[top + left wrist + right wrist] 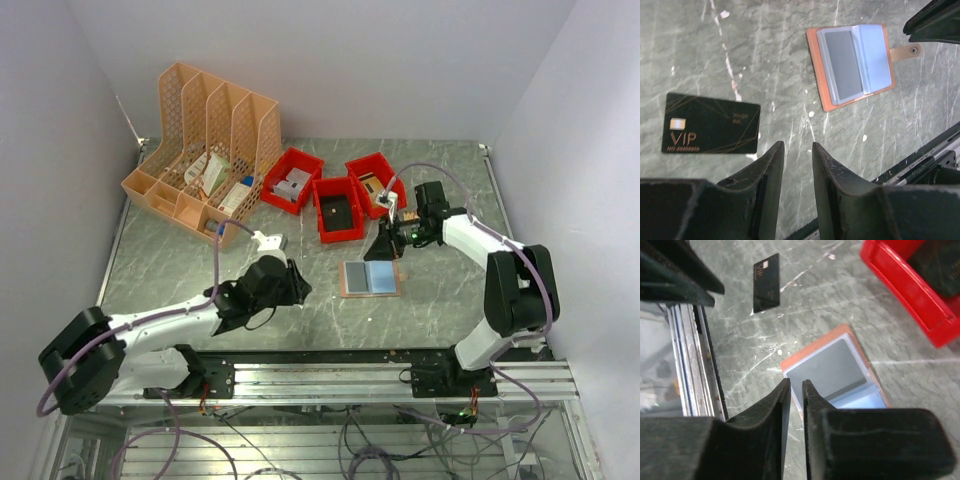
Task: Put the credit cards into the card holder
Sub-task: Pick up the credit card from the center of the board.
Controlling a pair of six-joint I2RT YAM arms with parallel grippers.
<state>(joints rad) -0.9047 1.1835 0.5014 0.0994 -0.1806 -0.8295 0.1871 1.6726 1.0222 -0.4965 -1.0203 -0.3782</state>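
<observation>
The card holder (371, 277) lies open on the table, salmon-pink outside and pale blue-grey inside, its snap tab (905, 50) sticking out. A grey panel sits in one of its clear sleeves (842, 62). A black credit card marked VIP (710, 123) lies flat on the table, also in the right wrist view (766, 282). My left gripper (797, 145) hovers between card and holder, open, nothing between its fingers. My right gripper (796, 382) hangs over the holder's back edge, its jaws a narrow gap apart and empty.
An orange lattice file rack (205, 150) stands at the back left. Behind the holder sit three red bins (338, 208); the middle one holds a dark flat item. A small white mount on my left arm is near the rack. A metal rail (350, 375) runs along the near edge.
</observation>
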